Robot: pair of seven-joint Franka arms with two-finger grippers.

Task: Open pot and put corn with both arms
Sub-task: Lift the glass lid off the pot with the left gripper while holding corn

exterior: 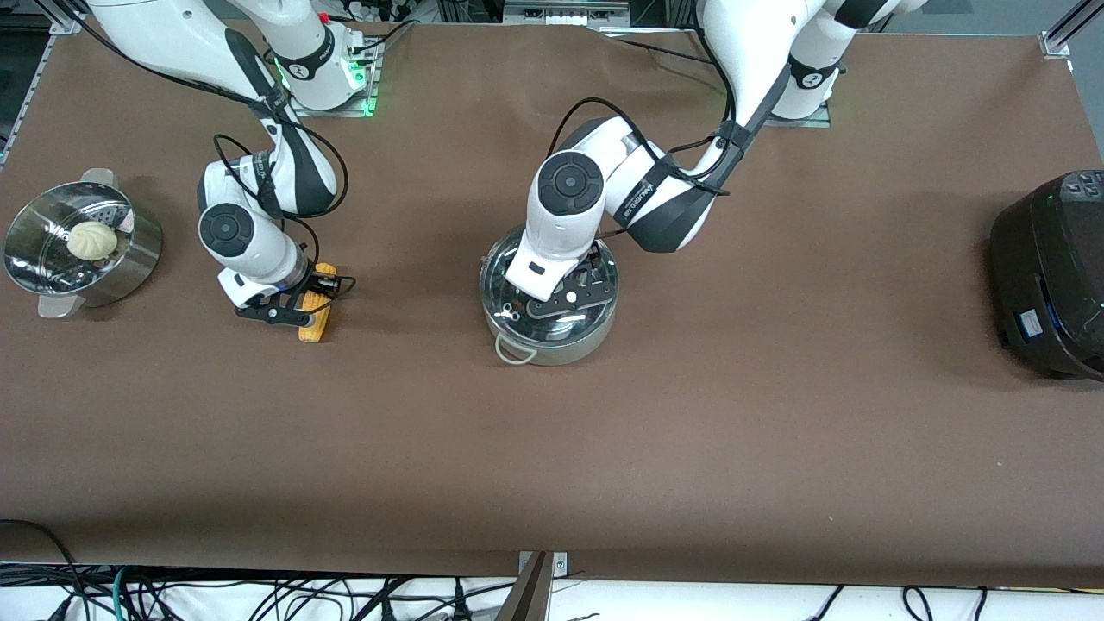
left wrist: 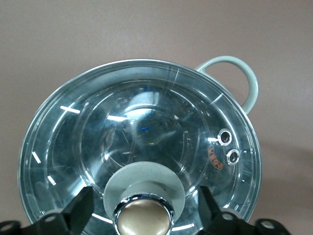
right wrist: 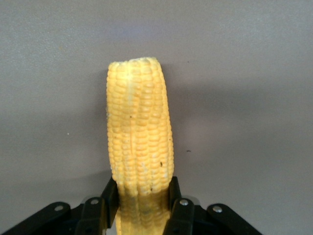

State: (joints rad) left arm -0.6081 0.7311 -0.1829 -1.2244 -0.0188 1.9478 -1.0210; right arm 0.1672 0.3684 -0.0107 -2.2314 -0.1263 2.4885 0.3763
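Pot point(exterior: 552, 332) closed at centre frame; corn point(exterior: 314, 321) gripped at left of centre.
Glass lid point(left wrist: 142, 147) sits on the pot, mid-bench. Left pincer point(exterior: 561, 304) is over the lid, its fingers point(left wrist: 80, 208) spread wide on either side of the tan knob point(left wrist: 144, 218), apart from it. Right pincer point(right wrist: 142, 203) is closed around the middle of the corn, which lies on the bench point(exterior: 776, 414). Steamer pot point(exterior: 78, 241) with bun point(exterior: 92, 239) stands at left edge; black cooker point(exterior: 1052, 267) at right edge.

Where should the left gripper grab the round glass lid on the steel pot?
By the tan knob at the centre of the round glass lid, from straight above. It stands proud while the dome is smooth; the left gripper already straddles it, fingers apart.
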